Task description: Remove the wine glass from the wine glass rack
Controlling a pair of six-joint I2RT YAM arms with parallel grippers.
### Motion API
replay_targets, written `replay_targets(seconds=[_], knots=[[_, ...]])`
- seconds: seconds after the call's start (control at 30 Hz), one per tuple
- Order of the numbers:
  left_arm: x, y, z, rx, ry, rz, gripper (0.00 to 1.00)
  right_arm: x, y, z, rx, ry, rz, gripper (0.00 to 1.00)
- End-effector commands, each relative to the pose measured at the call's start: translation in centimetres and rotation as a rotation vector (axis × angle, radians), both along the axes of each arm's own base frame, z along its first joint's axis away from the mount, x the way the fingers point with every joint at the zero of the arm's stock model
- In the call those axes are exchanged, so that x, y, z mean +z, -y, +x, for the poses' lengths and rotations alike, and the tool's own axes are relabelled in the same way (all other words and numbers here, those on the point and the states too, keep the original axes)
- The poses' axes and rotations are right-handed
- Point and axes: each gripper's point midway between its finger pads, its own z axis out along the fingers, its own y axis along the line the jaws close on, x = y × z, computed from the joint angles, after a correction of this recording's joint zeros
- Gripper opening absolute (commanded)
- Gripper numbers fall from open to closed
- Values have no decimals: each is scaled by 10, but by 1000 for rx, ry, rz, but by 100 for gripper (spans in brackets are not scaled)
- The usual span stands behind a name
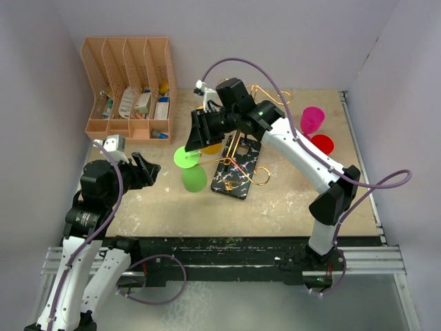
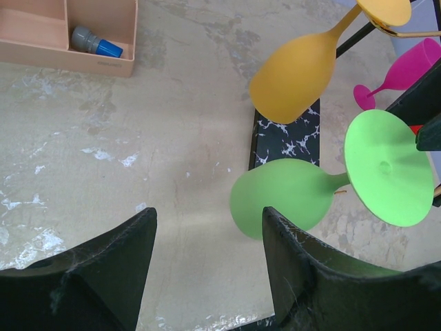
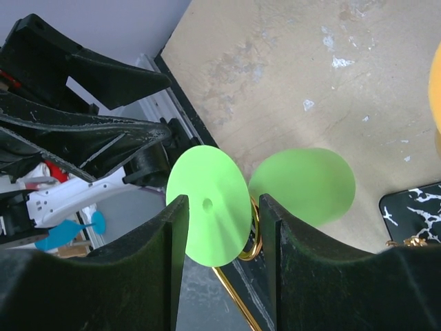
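**Green glass hanging at the rack's left side**

Worn beige tabletop [image 1: 289, 200], pale lilac walls on three sides. Peach file organiser [image 1: 127, 89] sits back left; pink glass [image 1: 311, 118] and red glass [image 1: 322, 143] back right. There is open board in front of and left of the rack.

The wine glass rack [image 1: 234, 177] stands mid-table, gold wire on a black veined base. The green wine glass [image 1: 193, 178] hangs steeply tilted in a gold curl on its left, with a yellow glass [image 2: 293, 72] hanging beside it.

Right pincer [image 3: 220, 203] is open, fingers framing the green foot disc — contact unclear. Left pincer [image 2: 208, 212] is open and empty, near the bowl.
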Motion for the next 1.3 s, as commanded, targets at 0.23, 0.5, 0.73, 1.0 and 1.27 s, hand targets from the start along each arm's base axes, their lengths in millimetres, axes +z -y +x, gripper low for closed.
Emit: replay_targets(seconds=[0.23,0.5,0.73,1.0,1.27], knots=[[8,0,5,-3,43,8,66,56,-6,-20,79,79,152,46],[7,0,6,-1,39,8,66,53,-1,-30,92,63,141,44],[8,0,6,0,40,10,66,35,13,-36,72,52,71,41],[7,-1,6,5,38,11,66,29,13,-23,33,77,37,49],[7,-1,6,6,37,12,66,38,8,-26,53,67,74,47]])
